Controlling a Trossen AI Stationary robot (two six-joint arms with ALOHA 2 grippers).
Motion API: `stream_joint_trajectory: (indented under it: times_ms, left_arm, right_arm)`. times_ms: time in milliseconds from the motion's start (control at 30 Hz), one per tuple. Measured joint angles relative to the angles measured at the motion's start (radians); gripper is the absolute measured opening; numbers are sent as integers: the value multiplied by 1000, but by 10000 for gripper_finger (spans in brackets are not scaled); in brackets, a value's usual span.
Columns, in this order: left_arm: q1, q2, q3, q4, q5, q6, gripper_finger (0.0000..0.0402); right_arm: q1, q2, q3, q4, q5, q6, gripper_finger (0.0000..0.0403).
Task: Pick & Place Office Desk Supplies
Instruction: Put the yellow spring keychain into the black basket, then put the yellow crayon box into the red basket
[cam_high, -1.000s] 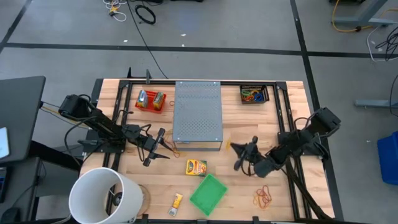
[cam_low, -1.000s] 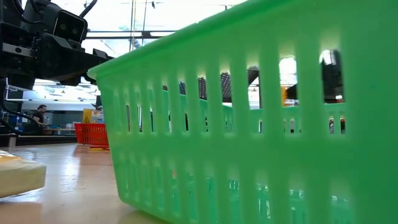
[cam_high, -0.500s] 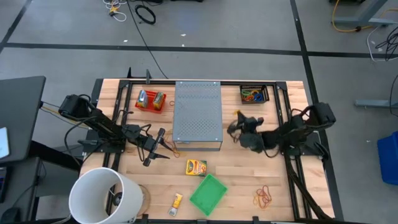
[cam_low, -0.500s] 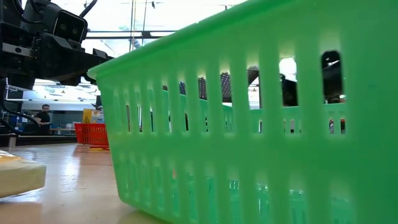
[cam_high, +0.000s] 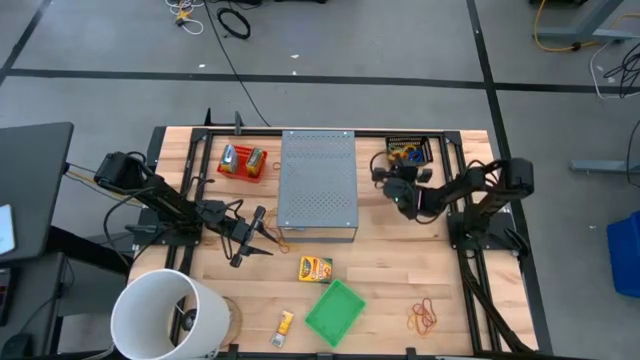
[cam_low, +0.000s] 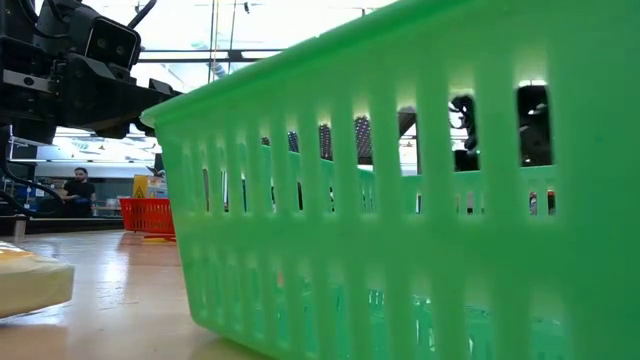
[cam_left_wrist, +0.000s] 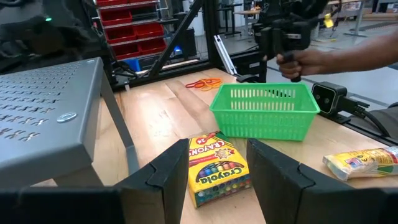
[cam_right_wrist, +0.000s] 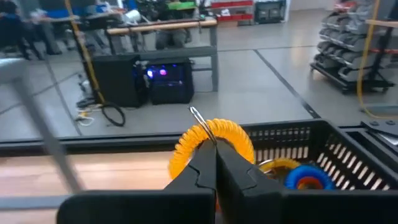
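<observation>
1. The right pincer (cam_high: 385, 176) has swung up from the near-right part of the worktop (cam_high: 400, 270), by the loose rubber bands (cam_high: 424, 318), to the far edge beside the black mesh basket (cam_high: 408, 152). I judge this the carry leg of a pick and place, with the drop next.
2. The left pincer (cam_left_wrist: 214, 163) has not moved; its jaws stand part open and empty, held above the worktop, short of the Crayola crayon box (cam_left_wrist: 216, 167).
3. Past it sit the green basket (cam_left_wrist: 264, 112), a yellow packet (cam_left_wrist: 360, 163) and more rubber bands.
4. The right pincer is clenched on an orange rubber band (cam_right_wrist: 214, 138), held just before the black basket's rim, where other coloured bands already lie.
</observation>
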Motion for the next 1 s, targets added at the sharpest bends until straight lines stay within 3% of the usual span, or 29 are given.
stream_joint_trajectory:
  times_ms: [467,633,867,1000]
  left_arm:
    - [0,0,0,-1,0,0,168]
    - [0,0,0,-3,0,0,168]
    - [0,0,0,-4,0,0,168]
    - [0,0,0,-4,0,0,168]
  right_arm:
    - [-169,0,0,-24,-198,-11,12]
    - [-202,0,0,-24,-267,-13,71]
    - [-232,0,0,46,-319,-11,200]
    - [-237,0,0,97,-362,-11,241]
